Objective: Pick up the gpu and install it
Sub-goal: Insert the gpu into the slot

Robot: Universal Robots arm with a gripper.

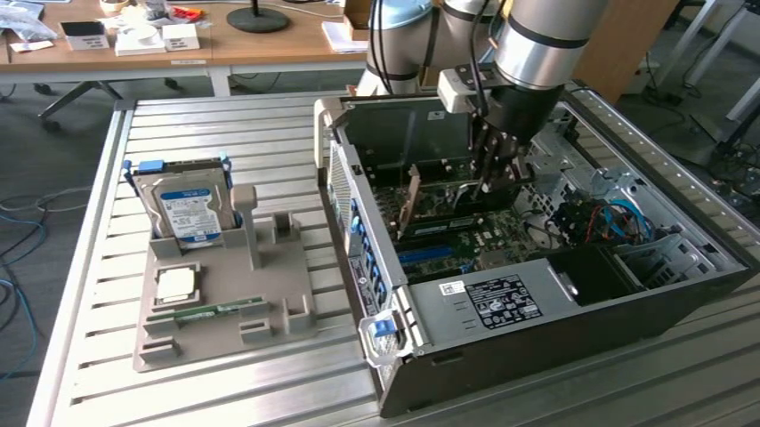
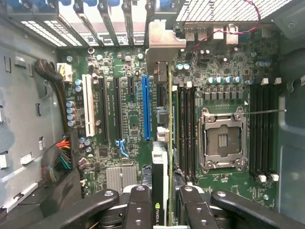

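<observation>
The gpu (image 1: 442,199) stands on edge inside the open computer case (image 1: 522,294), its tan-brown side facing the exterior view's left. My gripper (image 1: 493,182) reaches down into the case from above and is shut on the card's upper edge. In the wrist view the gpu (image 2: 162,124) appears edge-on between my two black fingers (image 2: 140,210). Its grey metal bracket (image 2: 164,45) is at the case's rear slot openings. The card hangs just beside the blue slot (image 2: 147,105) on the motherboard (image 2: 124,124). Whether its lower edge sits in a slot I cannot tell.
Left of the case a grey holder (image 1: 226,294) carries a silver hard drive (image 1: 190,209), a processor chip (image 1: 176,285) and a green memory stick (image 1: 220,311). Inside the case are the processor socket (image 2: 221,138), memory slots (image 2: 262,129), cable bundles (image 2: 57,157) and the drive bay (image 1: 665,258).
</observation>
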